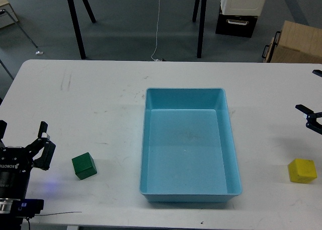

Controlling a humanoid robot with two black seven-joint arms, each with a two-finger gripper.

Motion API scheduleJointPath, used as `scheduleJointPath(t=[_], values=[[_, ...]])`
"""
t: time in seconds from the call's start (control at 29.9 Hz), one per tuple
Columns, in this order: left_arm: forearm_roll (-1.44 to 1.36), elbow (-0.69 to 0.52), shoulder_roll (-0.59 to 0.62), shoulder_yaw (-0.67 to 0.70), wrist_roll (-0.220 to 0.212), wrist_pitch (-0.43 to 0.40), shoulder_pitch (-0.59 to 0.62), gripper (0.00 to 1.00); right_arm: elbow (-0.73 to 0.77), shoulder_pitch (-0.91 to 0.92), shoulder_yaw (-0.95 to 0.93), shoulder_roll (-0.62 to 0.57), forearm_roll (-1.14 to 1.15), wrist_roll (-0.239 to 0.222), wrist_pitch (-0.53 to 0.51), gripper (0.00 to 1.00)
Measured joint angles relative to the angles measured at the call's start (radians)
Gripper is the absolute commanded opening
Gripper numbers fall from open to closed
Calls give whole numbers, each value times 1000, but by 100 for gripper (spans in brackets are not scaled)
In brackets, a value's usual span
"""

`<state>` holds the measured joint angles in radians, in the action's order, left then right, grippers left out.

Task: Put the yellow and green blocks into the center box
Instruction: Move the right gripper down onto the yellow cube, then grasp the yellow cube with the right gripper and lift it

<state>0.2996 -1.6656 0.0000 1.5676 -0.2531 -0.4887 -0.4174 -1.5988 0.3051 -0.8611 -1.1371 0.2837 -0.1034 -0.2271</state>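
The green block sits on the white table at the front left. The yellow block sits at the front right, free of any gripper. The light blue box stands open and empty in the middle of the table. My left gripper is open and empty, just left of the green block and apart from it. My right gripper is at the right edge, partly cut off, with its fingers spread, well behind the yellow block and not touching it.
The white table spreads bare behind and around the box. Beyond its far edge are black stand legs, a wooden cabinet and a white case on a black crate on the floor.
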Motion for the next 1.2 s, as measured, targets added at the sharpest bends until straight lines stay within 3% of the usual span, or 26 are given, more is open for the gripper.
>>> scheduleJointPath(t=[0.13,0.27,0.43,0.63,1.1,1.14,1.17,1.2], values=[[-9,2,0,-16,0,0,7,100,-1,340,356,-40,173,-76,-20,100],[-22,3,0,-19,1,0,11,100,-1,613,659,-21,338,-118,-70,100],[-28,4,0,-19,2,0,20,100,-3,820,917,19,538,-184,-158,100],[-28,8,0,-19,2,0,38,100,-3,858,1072,30,771,-200,-254,100],[-28,40,0,-18,2,0,56,100,11,758,1105,100,815,-200,-206,100],[-28,42,0,-19,2,0,60,100,11,755,1105,103,815,-200,-196,97],[-28,44,0,-19,2,0,62,100,11,753,1105,106,814,-199,-189,85],[-28,46,0,-19,2,0,64,100,11,750,1105,111,814,-199,-185,59]])
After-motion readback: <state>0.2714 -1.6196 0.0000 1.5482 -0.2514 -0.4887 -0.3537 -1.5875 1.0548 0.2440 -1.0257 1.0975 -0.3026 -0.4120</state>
